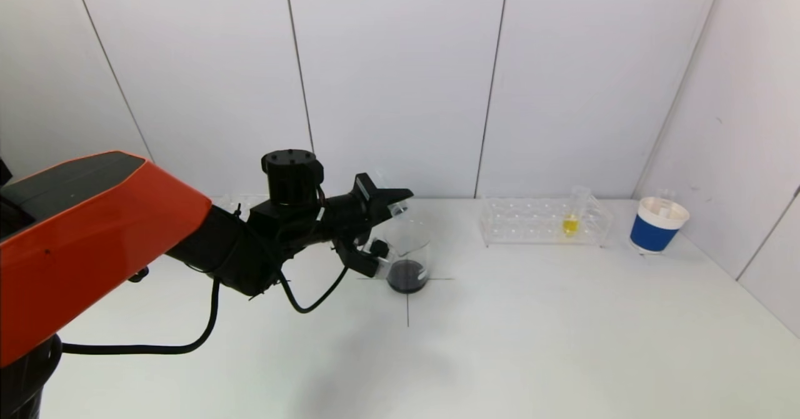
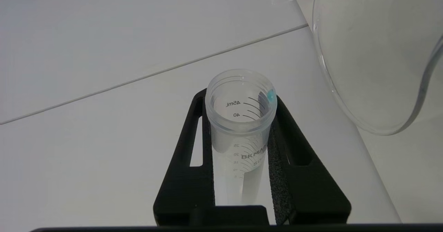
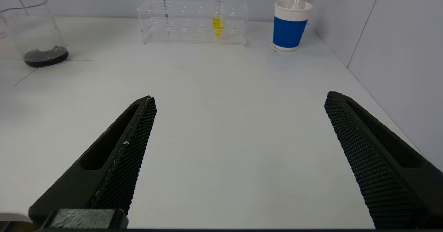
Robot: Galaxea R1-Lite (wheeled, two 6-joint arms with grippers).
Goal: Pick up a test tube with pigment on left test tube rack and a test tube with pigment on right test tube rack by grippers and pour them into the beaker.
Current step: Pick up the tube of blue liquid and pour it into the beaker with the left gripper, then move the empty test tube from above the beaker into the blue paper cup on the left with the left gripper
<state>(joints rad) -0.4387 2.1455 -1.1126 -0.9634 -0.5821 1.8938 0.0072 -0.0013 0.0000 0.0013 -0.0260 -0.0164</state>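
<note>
While the left gripper [image 1: 392, 209] is clamping a clear test tube [image 2: 240, 135] between its pads, you are seeing that tube tipped just above the rim of the beaker [image 1: 408, 257], which is sitting near the middle of the white table [image 1: 531, 331] on a marked cross. Dark liquid is lying in the beaker's bottom, and the tube is looking drained, with only a blue-green bead [image 2: 270, 94] clinging at its lip. Over on the right, the right gripper [image 3: 238, 104] is hovering low over the near table with its jaws spread wide and nothing between them. Far right, the right test tube rack [image 1: 545, 221] is holding one upright tube of yellow pigment [image 1: 570, 224], and a blue paper cup [image 1: 656, 225] is standing just beside it.
</note>
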